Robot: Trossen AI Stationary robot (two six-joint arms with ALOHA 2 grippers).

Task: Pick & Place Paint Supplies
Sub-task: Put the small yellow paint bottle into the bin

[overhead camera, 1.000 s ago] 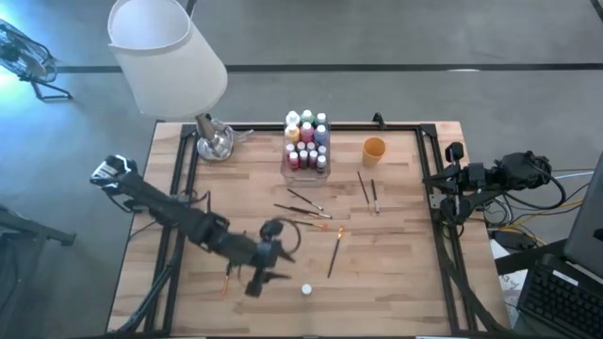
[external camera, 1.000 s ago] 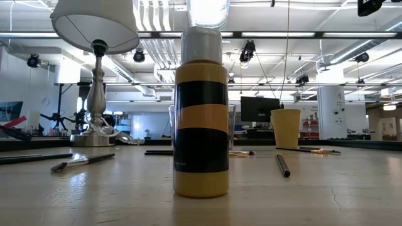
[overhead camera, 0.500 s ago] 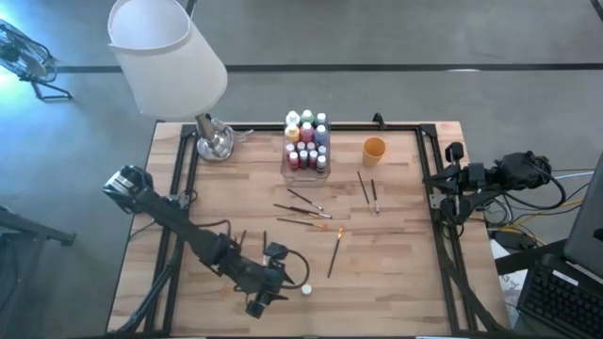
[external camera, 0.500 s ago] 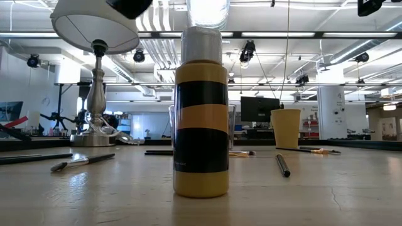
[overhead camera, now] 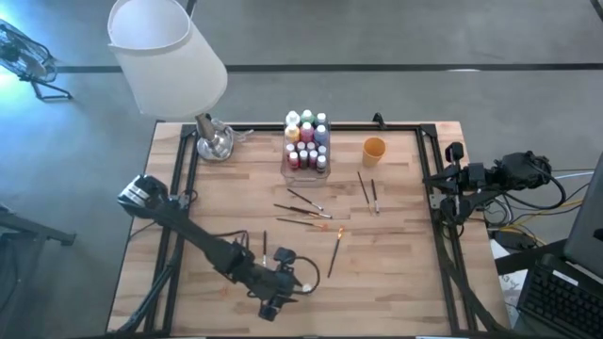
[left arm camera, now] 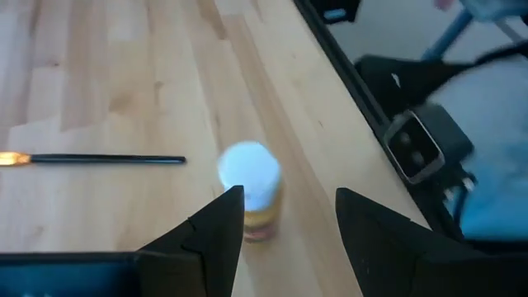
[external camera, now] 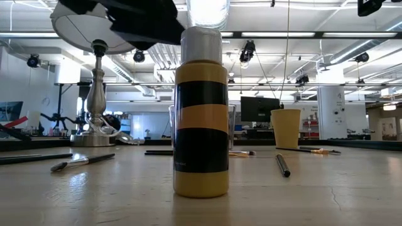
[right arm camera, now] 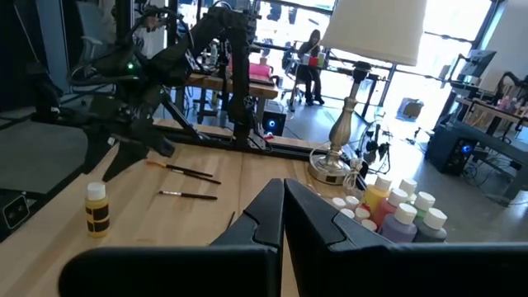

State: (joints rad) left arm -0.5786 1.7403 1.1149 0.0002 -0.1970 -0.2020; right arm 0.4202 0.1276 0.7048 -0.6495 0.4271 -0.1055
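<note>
A small yellow paint bottle (overhead camera: 306, 289) with black bands and a white cap stands upright on its base near the table's front edge; the low view shows it close up (external camera: 201, 119). My left gripper (left arm camera: 285, 198) is open and slants down just short of the bottle (left arm camera: 247, 188), which stands just beyond one fingertip, off to that side of the gap. In the high view this gripper (overhead camera: 290, 289) is immediately left of the bottle. My right gripper (right arm camera: 283, 198) is shut and waits above the table's right edge. Several thin dark brushes (overhead camera: 306, 209) lie mid-table.
A clear box (overhead camera: 307, 143) of paint bottles stands at the far middle, with an orange cup (overhead camera: 374, 149) to its right. A lamp (overhead camera: 170, 56) stands on its base (overhead camera: 215, 143) at the far left. A brush (overhead camera: 334, 256) lies right of the yellow bottle.
My left gripper has come down and gone toward the table's front edge, nearing the yellow bottle. Its arm has entered the top of the low view. The bottle has stayed in place.
</note>
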